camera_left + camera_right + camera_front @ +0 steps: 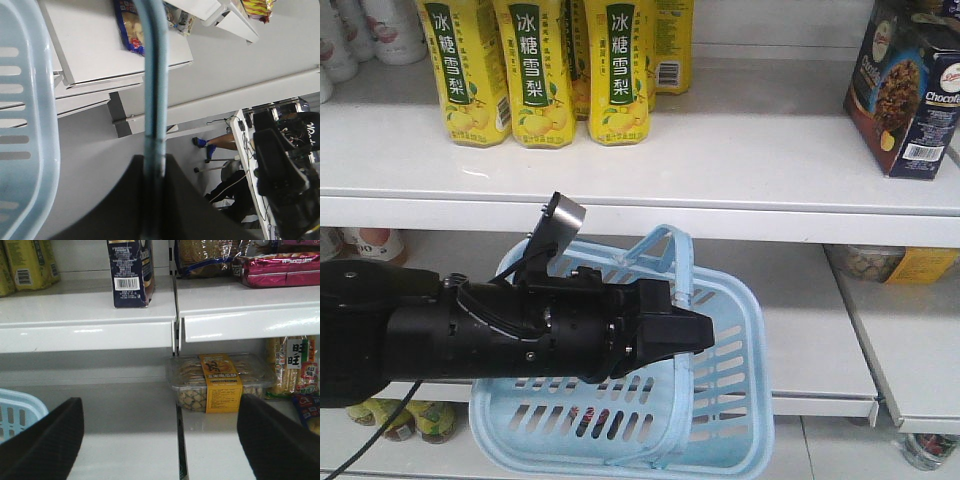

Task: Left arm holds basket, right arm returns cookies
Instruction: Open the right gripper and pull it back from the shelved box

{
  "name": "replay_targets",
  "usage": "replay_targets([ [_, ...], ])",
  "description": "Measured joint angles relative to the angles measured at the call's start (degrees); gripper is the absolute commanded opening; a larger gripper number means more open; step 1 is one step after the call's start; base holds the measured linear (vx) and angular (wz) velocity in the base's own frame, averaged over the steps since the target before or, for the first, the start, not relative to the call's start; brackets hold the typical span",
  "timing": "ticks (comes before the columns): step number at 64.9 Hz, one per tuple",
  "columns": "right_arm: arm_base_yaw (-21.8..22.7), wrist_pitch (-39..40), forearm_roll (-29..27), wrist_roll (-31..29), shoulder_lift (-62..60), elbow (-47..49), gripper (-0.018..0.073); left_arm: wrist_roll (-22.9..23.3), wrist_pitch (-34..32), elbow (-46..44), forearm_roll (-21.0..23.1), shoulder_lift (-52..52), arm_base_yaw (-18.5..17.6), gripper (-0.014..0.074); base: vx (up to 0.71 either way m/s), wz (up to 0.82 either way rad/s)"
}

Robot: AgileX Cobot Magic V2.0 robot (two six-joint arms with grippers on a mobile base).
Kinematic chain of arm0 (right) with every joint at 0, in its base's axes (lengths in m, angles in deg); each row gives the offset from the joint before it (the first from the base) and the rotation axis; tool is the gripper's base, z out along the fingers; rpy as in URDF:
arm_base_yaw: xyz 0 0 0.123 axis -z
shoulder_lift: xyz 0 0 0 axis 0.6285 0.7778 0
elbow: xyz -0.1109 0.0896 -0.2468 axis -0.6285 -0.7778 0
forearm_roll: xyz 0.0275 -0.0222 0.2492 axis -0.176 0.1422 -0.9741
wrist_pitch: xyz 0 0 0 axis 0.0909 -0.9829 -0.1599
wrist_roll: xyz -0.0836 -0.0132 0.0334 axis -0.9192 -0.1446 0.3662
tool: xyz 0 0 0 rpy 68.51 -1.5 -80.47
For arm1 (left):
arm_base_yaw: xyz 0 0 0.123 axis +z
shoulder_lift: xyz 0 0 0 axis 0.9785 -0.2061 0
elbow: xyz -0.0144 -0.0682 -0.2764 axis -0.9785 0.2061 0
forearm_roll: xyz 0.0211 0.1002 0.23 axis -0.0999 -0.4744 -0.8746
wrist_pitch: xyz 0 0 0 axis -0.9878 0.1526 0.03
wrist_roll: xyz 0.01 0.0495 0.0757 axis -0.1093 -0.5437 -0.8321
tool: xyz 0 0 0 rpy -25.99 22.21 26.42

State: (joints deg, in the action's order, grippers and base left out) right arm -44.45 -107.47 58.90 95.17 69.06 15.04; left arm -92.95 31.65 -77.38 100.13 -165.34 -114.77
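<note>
The cookies (pixel 910 90), a dark navy box, stand upright on the upper shelf at the right; in the right wrist view the cookies (pixel 131 270) show their white barcode. My right gripper (pixel 162 440) is open and empty, lower than that shelf and apart from the box. The light blue basket (pixel 730 400) hangs in front of the lower shelf. My left gripper (pixel 692 335) is shut on one of its hoop handles (pixel 685 270). In the left wrist view the handle (pixel 152 75) runs straight between the jaws of the left gripper (pixel 155 167), with the basket wall (pixel 25 125) at the left.
Yellow bottles (pixel 540 70) stand at the left of the upper shelf (pixel 650 200). A clear tub with a yellow label (pixel 220 382) and snack bags (pixel 295 365) sit on the lower shelf. Pink packets (pixel 280 267) lie to the right of the box.
</note>
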Motion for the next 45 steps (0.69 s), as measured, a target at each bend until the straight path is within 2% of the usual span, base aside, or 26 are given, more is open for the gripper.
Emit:
replay_targets([
  [18, 0.0, 11.95, 0.08, -0.07, -2.14, -10.53, 0.0573, 0.0, 0.0, 0.0, 0.0, 0.0, 0.0, -0.0006, 0.0, 0.0],
  [29, 0.0, 13.86, 0.19, -0.07, -2.14, -11.75, 0.0561, 0.0, 0.0, 0.0, 0.0, 0.0, 0.0, -0.0006, 0.0, 0.0],
  [36, 0.0, 14.04, 0.19, -0.07, -2.14, -11.79, 0.0513, 0.0, 0.0, 0.0, 0.0, 0.0, 0.0, -0.0006, 0.0, 0.0],
  [45, 0.0, 14.04, 0.25, -0.07, -2.14, -11.86, 0.0388, 0.0, 0.0, 0.0, 0.0, 0.0, 0.0, -0.0006, 0.0, 0.0],
])
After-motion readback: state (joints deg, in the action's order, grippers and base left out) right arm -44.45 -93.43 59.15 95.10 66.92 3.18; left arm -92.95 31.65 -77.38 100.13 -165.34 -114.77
